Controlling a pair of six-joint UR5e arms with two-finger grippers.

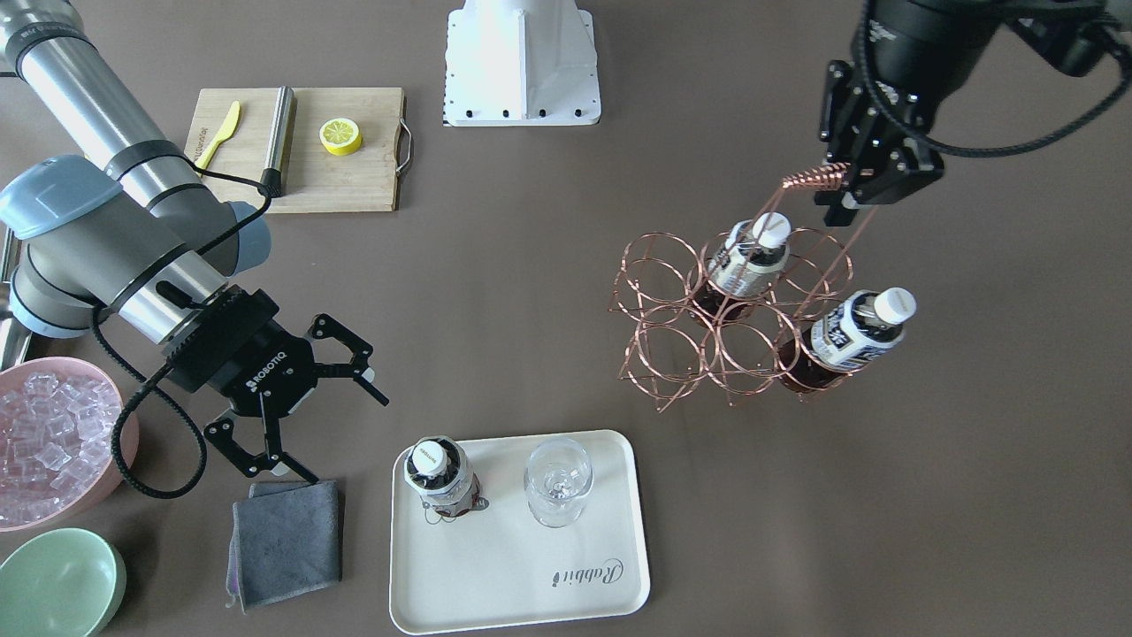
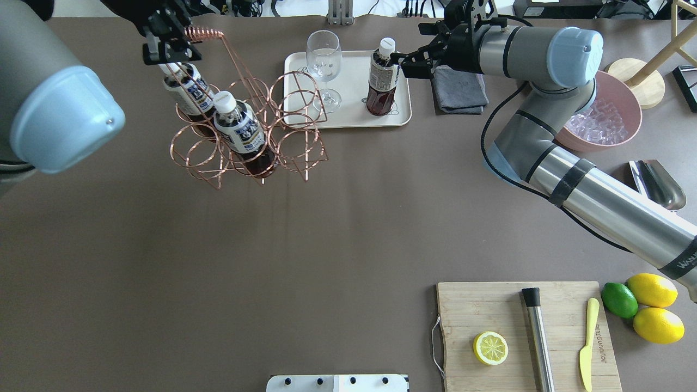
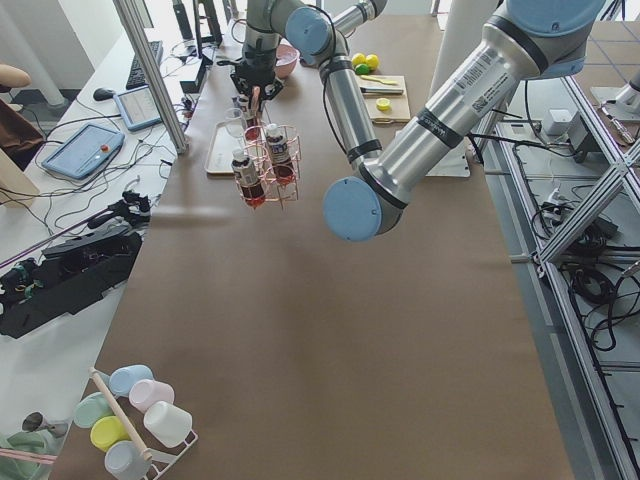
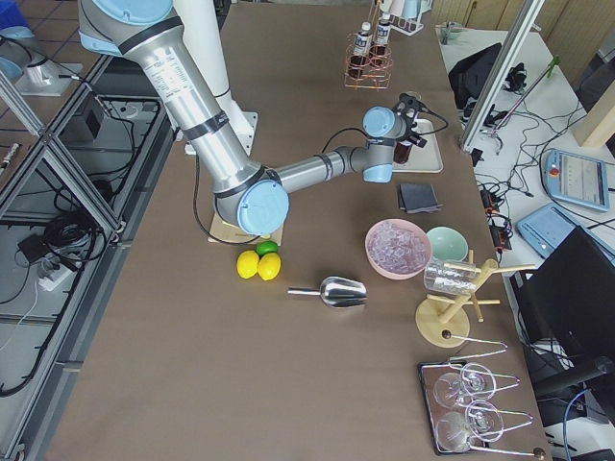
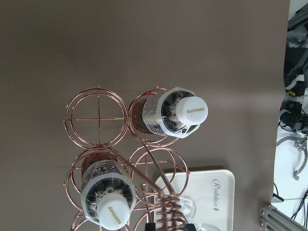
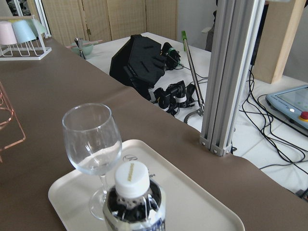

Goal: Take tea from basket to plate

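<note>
One tea [image 1: 439, 478] stands on the plate [image 1: 531, 575], lettered Rabbit, near the bench's [image 1: 531, 310] operator-side edge. The right claw [image 1: 339, 432], marked ROBOTIQ, gapes beside it. Overhead, the left claw [image 2: 174, 53] clenches the basket handle [image 2: 204, 34]. The left wrist view lets a cap [image 5: 191, 109] be read, seemingly SUNTORY.

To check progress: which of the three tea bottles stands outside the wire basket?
The tea bottle upright on the cream plate, beside the stemmed glass; the other two bottles sit in rings of the copper basket.

- We read "SUNTORY" on white screw caps [image 5: 191, 109] of clear plastic bottles [image 5: 155, 118] in the copper wire basket [image 5: 97, 117].
- "Rabbit": cream rectangular plastic tray [image 5: 225, 208] beside that basket.
- "ROBOTIQ": black right gripper [image 1: 347, 440].
</note>
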